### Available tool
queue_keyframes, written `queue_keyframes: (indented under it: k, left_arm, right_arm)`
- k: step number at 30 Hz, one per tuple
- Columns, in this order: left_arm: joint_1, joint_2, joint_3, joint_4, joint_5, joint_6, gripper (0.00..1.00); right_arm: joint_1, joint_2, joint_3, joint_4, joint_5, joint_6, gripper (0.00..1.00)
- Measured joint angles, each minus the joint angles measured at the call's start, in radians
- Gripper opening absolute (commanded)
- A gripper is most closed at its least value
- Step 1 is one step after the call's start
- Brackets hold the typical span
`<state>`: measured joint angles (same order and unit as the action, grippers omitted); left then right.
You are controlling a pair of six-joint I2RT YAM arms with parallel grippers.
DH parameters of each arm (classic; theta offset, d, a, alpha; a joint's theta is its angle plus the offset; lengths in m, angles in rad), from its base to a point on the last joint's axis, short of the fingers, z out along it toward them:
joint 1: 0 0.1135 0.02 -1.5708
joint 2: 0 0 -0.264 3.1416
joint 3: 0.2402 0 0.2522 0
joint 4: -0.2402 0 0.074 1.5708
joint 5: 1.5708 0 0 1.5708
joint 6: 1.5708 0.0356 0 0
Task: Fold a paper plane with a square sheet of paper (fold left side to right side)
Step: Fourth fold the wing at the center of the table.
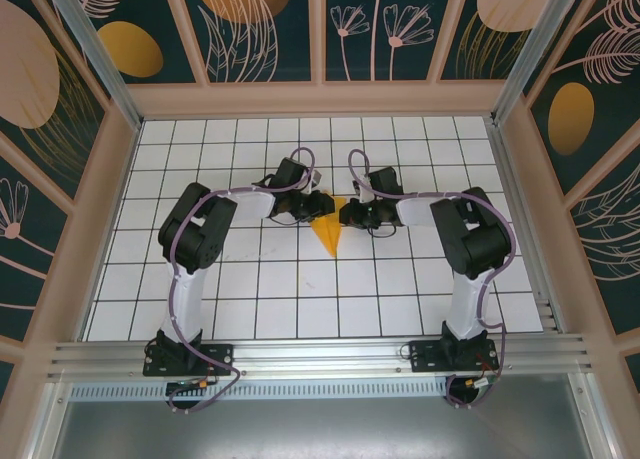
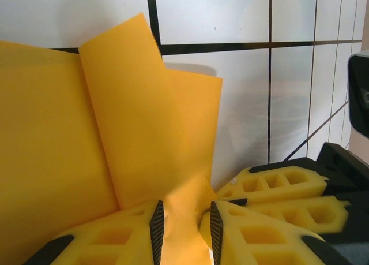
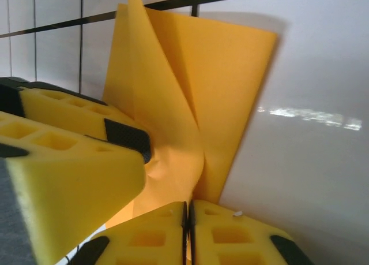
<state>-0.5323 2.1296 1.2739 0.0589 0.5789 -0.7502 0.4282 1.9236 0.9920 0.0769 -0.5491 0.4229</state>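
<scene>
The paper plane (image 1: pixel 329 236) lies mid-tabletop (image 1: pixel 250 299), tip toward the tabletop's near edge. My left end effector (image 2: pixel 185 219) is part open over its raised middle fold. My right end effector (image 3: pixel 188 216) is clenched beside that fold; whether it pinches paper I cannot tell.

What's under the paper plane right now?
White grid table shows beside the paper plane; the tile directly beneath it is covered. Left gripper and right gripper are at its wide end, hiding that part from above.
</scene>
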Motion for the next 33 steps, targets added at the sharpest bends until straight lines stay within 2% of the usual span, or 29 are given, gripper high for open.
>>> queue_keyframes:
  k: [6,9,11,19,24,33]
  left_arm:
    - [-0.005,-0.009,-0.025,0.037,-0.014,0.0,0.31]
    - [-0.008,-0.01,-0.025,0.036,-0.023,0.001,0.31]
    - [-0.01,-0.011,-0.025,0.035,-0.03,0.001,0.31]
    - [-0.02,-0.012,-0.01,0.002,-0.067,0.006,0.31]
    - [-0.025,-0.012,0.001,-0.019,-0.084,0.013,0.31]
    - [-0.03,-0.012,0.011,-0.037,-0.1,0.017,0.31]
  right_arm:
    - [-0.015,-0.074,0.011,-0.059,0.041,-0.021,0.38]
    - [-0.017,-0.139,0.013,-0.079,0.061,-0.025,0.38]
    - [-0.015,-0.185,0.006,-0.08,0.063,-0.024,0.36]
    - [0.05,-0.319,-0.153,-0.002,0.012,0.049,0.15]
    - [0.096,-0.31,-0.194,0.055,-0.001,0.104,0.12]
    - [0.175,-0.193,-0.173,0.084,-0.001,0.119,0.12]
